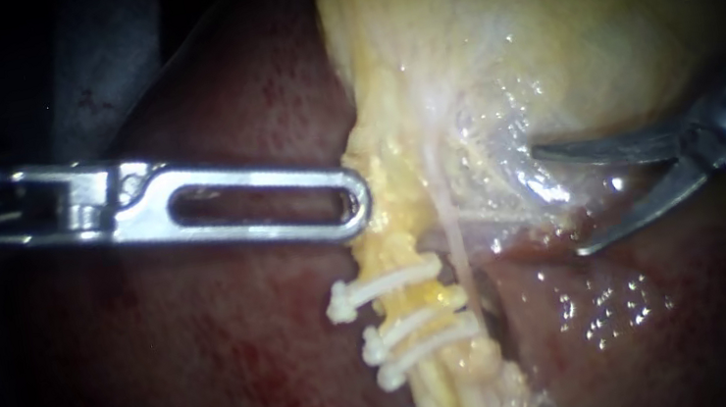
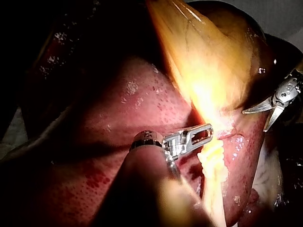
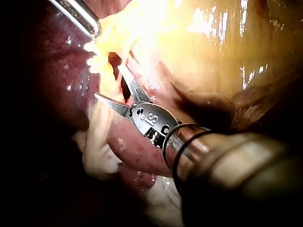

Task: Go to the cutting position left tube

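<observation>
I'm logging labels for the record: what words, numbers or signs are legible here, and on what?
No readable text anywhere in these views.
Right instrument: small marks on its joint housing, too small and blurred to read.
Left instrument: bare metal, no text.
White clips, gallbladder, liver: no text or signs.

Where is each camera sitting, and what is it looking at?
Endoscope: close up, facing the clipped tube; left instrument enters from left, right instrument from right.
Left wrist: on the left arm, looking along its shaft toward the gallbladder.
Right wrist: on the right arm, looking along its open blades.
Shared: all show both instruments.
</observation>
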Robot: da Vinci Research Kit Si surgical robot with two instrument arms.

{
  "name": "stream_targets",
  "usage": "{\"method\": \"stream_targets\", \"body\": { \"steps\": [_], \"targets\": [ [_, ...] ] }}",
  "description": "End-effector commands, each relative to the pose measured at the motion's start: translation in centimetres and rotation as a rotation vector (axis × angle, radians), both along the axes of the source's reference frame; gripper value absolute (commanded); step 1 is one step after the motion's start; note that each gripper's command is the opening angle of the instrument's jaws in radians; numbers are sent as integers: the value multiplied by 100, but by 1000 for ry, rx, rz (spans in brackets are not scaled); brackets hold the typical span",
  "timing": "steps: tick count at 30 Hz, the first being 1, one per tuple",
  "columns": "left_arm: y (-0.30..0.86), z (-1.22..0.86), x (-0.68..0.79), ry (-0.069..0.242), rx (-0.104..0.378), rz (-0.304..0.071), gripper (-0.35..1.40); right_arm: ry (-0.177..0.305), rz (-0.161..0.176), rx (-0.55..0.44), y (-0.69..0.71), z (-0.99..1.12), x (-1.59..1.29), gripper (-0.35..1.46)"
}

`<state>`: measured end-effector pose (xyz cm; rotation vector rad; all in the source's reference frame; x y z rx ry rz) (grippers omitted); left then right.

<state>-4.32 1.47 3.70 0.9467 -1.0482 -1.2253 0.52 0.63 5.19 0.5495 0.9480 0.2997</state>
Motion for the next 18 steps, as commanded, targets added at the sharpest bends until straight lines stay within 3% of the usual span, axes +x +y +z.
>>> {"method": "stream_targets", "body": {
  "steps": [1,8,12,18],
  "targets": [
    [1,-1,1,-2,0,-4,-35,-20,-10,12,-3,3,2,125],
    [1,-2,2,-2,7,-5,-35,-89,-56,84,-16,19,17,108],
    [1,-2,2,-2,7,-5,-35,-99,-93,144,-18,21,24,88],
    [0,-3,0,-1,7,-7,-35,-126,-114,178,-17,22,37,67]
  ]
}}
